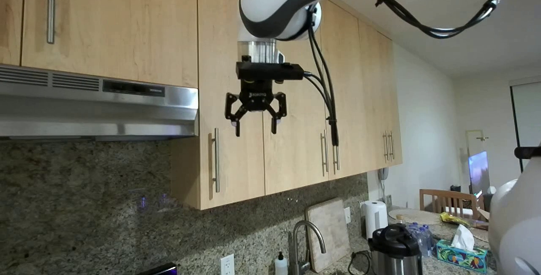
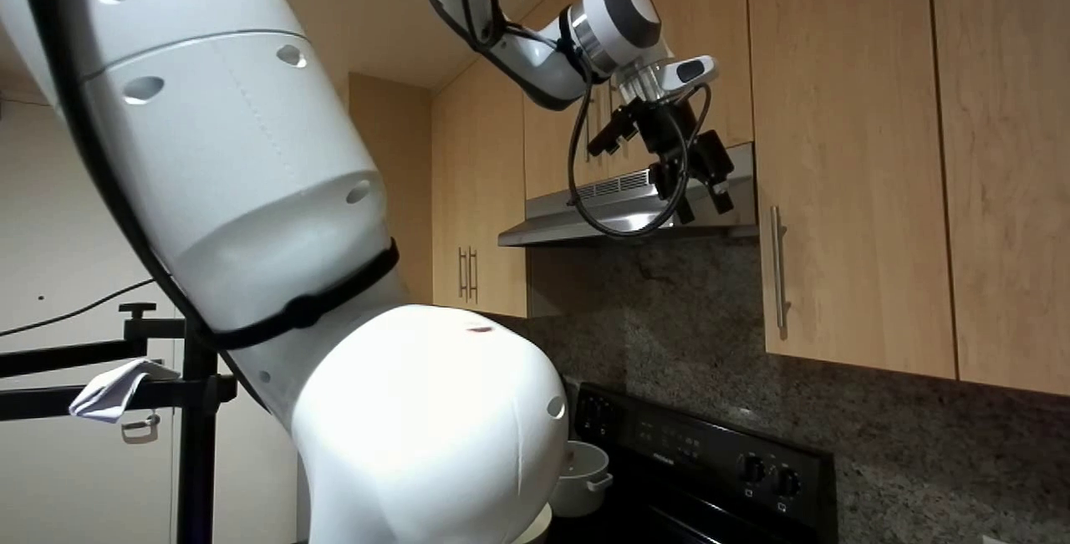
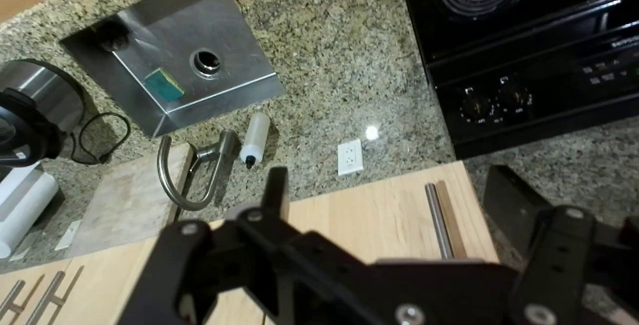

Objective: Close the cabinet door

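Note:
The cabinet door [image 1: 236,161] is a tall light maple panel right of the range hood. It also shows in an exterior view [image 2: 853,193] and in the wrist view [image 3: 359,220]. It looks flush with the neighbouring door, with only a thin seam between them. Its slim silver bar handle [image 1: 217,160] stands upright near its lower corner; it also shows in the wrist view [image 3: 439,220]. My gripper [image 1: 255,129] points down in front of the door, above and to the side of the handle, fingers apart and empty. It also shows in an exterior view [image 2: 704,203] and the wrist view [image 3: 392,190].
The grey range hood [image 1: 97,106] sits beside the door, under a shorter door [image 1: 110,25]. More tall doors [image 1: 296,152] continue along the wall. Below are the sink [image 3: 224,25], faucet [image 3: 214,175], cutting board [image 3: 125,195] and black stove [image 3: 524,80].

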`<state>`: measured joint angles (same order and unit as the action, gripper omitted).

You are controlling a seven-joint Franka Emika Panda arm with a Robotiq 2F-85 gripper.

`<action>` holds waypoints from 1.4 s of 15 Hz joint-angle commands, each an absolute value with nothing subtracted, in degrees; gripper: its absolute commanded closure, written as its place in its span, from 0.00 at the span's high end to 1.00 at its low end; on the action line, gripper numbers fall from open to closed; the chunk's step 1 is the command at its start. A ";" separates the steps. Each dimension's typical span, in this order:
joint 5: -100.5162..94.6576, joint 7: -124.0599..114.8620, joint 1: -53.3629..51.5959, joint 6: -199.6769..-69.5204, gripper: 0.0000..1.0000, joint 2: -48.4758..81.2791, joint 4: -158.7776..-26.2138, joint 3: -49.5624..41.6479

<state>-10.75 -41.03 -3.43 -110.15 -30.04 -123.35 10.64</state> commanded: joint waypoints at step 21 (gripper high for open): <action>-6.06 -16.12 -2.76 -108.98 1.00 -52.57 -150.77 8.87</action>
